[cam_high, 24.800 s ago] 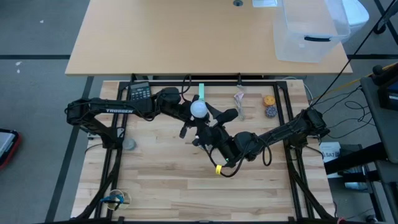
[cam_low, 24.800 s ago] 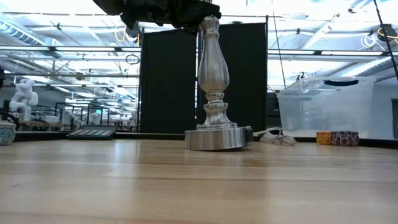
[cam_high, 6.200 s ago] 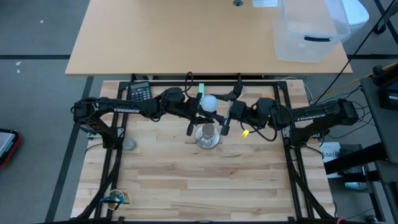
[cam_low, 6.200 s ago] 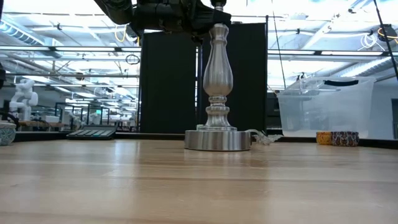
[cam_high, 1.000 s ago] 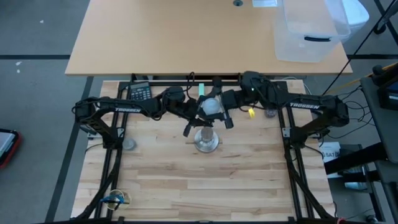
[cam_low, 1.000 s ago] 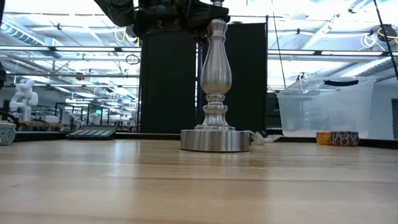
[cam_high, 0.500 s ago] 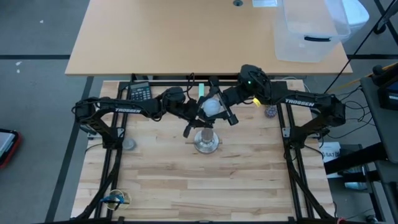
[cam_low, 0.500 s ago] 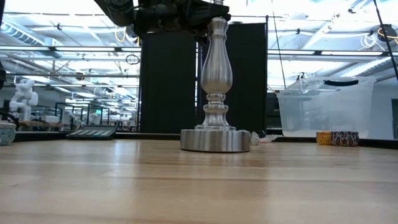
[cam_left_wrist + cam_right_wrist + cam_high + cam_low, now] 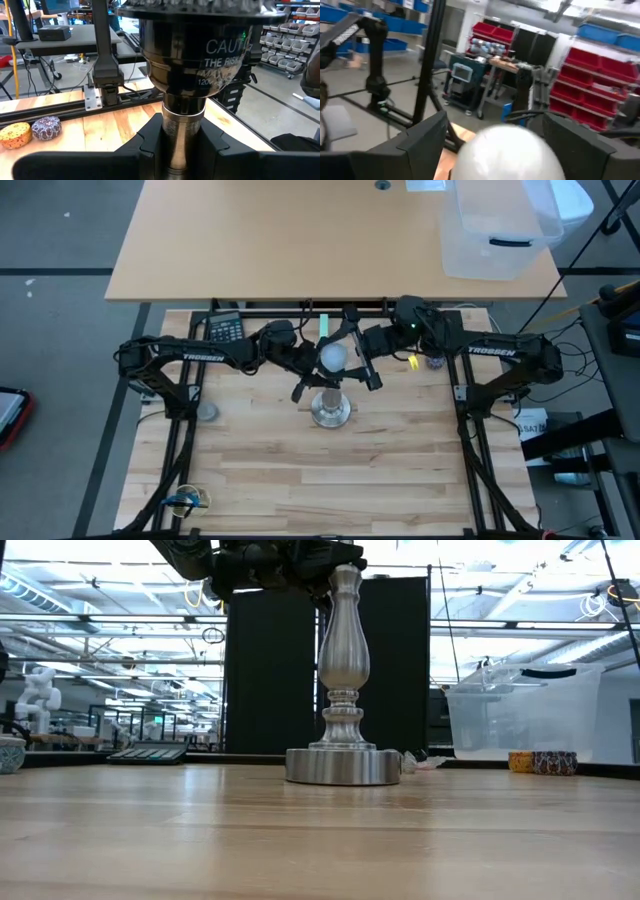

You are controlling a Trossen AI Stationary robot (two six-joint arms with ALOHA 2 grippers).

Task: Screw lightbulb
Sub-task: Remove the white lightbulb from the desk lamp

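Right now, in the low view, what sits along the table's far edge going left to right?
Bowl at the picture's left edge → calculator → silver lamp stand → crumpled clear wrapper → yellow cupcake → purple cupcake.

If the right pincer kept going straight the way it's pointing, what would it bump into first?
Probably the lightbulb. The right pincer points at the white globe, which sits between its open fingers on top of the silver stand. Beyond it is the left pincer, gripping the stand's neck.
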